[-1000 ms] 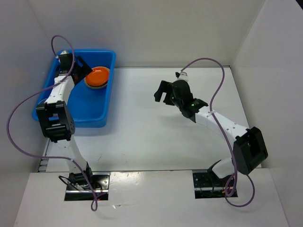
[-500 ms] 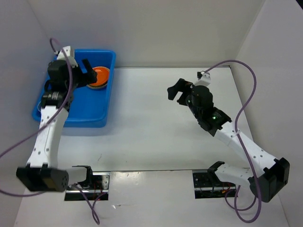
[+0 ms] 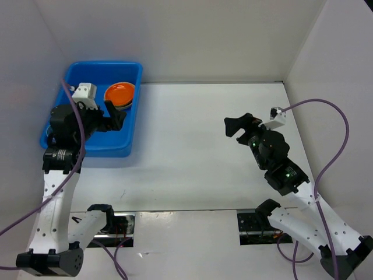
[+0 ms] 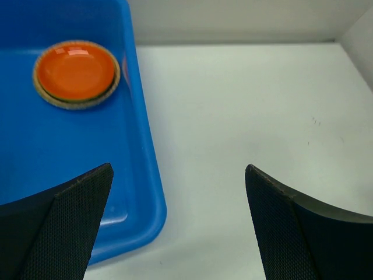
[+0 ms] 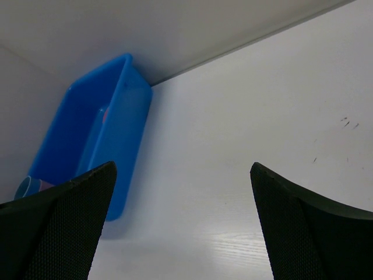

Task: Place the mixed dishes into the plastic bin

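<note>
The blue plastic bin [image 3: 105,65] stands at the far left of the table. In it an orange plate [image 3: 120,93] lies on a tan woven plate [image 4: 114,81] near the back right corner. My left gripper [image 3: 114,115] is open and empty, raised over the bin's right side. In the left wrist view the bin [image 4: 58,146] and the orange plate [image 4: 76,70] lie ahead of the open gripper [image 4: 178,233]. My right gripper [image 3: 239,125] is open and empty above the right half of the table. The right wrist view shows the bin [image 5: 125,105] far off, with a blue cup [image 5: 26,186] in its near end.
White walls close the table in at the back, left and right. The table [image 3: 198,146] is white between the bin and the right arm. Purple cables loop from both arms.
Both arms have pulled back toward their bases. The left gripper moved from the bin's back end to its near right side. The right gripper moved right and nearer.
</note>
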